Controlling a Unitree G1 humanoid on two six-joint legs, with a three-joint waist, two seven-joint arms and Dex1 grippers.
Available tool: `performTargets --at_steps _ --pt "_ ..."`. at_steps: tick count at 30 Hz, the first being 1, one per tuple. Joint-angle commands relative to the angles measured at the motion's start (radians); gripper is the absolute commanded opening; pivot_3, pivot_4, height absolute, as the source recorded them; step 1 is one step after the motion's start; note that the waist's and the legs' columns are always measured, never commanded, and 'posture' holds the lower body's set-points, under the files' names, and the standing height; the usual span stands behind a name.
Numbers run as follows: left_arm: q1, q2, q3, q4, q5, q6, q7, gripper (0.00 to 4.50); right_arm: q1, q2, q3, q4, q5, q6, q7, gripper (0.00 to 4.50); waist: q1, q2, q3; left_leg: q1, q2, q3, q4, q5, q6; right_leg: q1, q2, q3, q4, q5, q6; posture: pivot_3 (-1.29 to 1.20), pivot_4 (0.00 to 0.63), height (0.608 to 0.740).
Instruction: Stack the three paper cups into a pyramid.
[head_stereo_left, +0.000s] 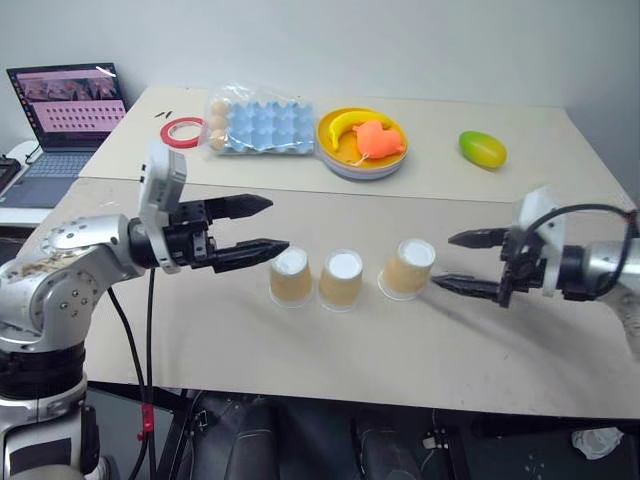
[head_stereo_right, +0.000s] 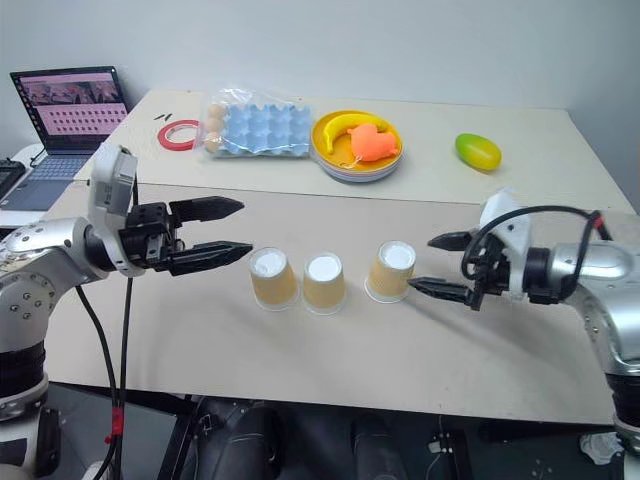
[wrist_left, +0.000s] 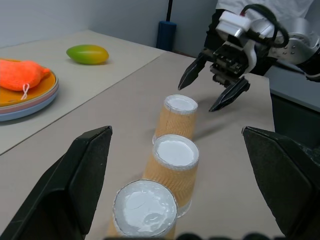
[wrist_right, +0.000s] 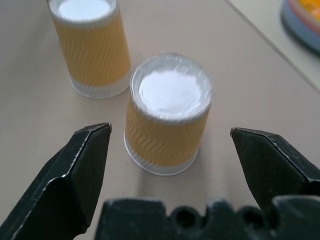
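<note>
the three paper cups (head_stereo_left: 341, 277) are seen upside down in a row on the counter (head_stereo_left: 300, 340), the right-end cup (head_stereo_left: 407, 267) lying nearest and just ahead of the right gripper (head_stereo_left: 452, 262), both grippers' jaws spread wide and empty, the left gripper (head_stereo_left: 268, 224) beside the left-end cup (head_stereo_left: 290, 276).

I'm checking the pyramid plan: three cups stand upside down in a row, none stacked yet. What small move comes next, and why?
Probably ease the open right hand forward around the rightmost cup: that cup stands apart from the close-set pair and lies right before its fingers.
</note>
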Motion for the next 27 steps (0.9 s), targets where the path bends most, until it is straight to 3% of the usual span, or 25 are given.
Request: performTargets --at_steps 1,10,26,27 --pt "0.007 0.032 0.043 -0.043 -0.034 0.011 0.017 4.44 -0.057 0.033 0.040 0.033 -0.039 -0.061 0.022 4.50 0.002 0.001 0.001 0.000 0.000 0.000 0.000 0.000 0.000 0.000 0.000 0.000 0.000 0.000 0.000 0.00 0.150 0.645" --pt "0.044 0.075 0.044 -0.090 -0.056 0.018 0.032 4.44 -0.154 0.120 0.073 0.118 -0.077 -0.090 0.026 4.50 0.007 0.001 0.001 0.000 0.000 0.000 0.001 0.000 0.000 0.000 0.000 0.000 0.000 0.000 0.000 0.00 0.150 0.645" --pt "0.086 0.111 0.023 -0.121 -0.038 -0.003 0.024 4.44 -0.195 0.164 0.058 0.135 -0.073 -0.068 0.015 4.50 0.006 0.002 0.001 0.000 0.000 0.000 0.001 0.000 0.000 -0.001 0.000 0.000 0.001 0.000 0.000 0.00 0.150 0.645" --pt "0.087 0.111 0.024 -0.122 -0.038 -0.003 0.024 4.49 -0.196 0.164 0.059 0.135 -0.074 -0.067 0.014 4.24 0.006 0.001 0.001 0.000 0.000 0.000 0.001 0.000 0.000 -0.001 0.000 0.000 0.001 0.000 0.000 0.00 0.150 0.645"
